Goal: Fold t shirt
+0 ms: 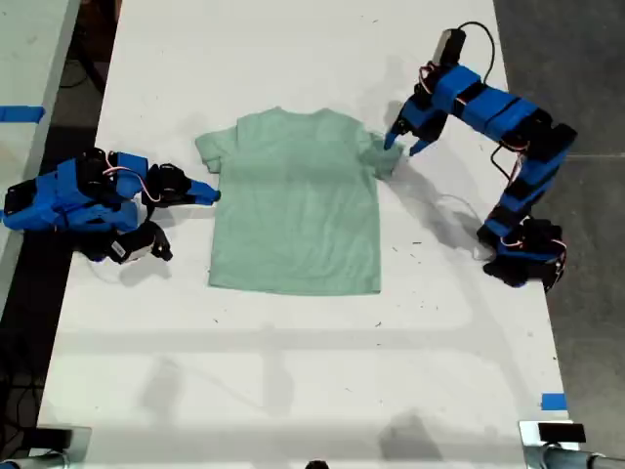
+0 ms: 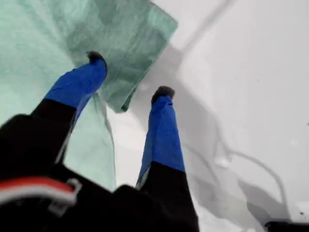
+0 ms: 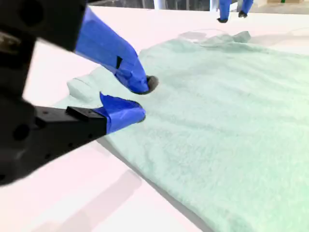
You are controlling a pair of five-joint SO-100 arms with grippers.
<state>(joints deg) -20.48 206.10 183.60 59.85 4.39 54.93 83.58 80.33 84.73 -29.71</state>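
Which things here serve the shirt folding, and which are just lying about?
Job:
- t shirt, flat on the white table
- my first claw, open over one sleeve
- my second claw, nearly shut by the other

Lying about:
- blue tape

The t shirt [image 1: 293, 200] lies flat on the bench [image 1: 293, 371], near the middle, neck toward the far edge in the exterior view. My first gripper [image 1: 407, 143] stands at the shirt's sleeve on the exterior view's right, one of its fingers [image 2: 82, 82] over the sleeve, the other over bare bench. My second gripper [image 1: 210, 194] lies low on the exterior view's left, just beside the other sleeve.
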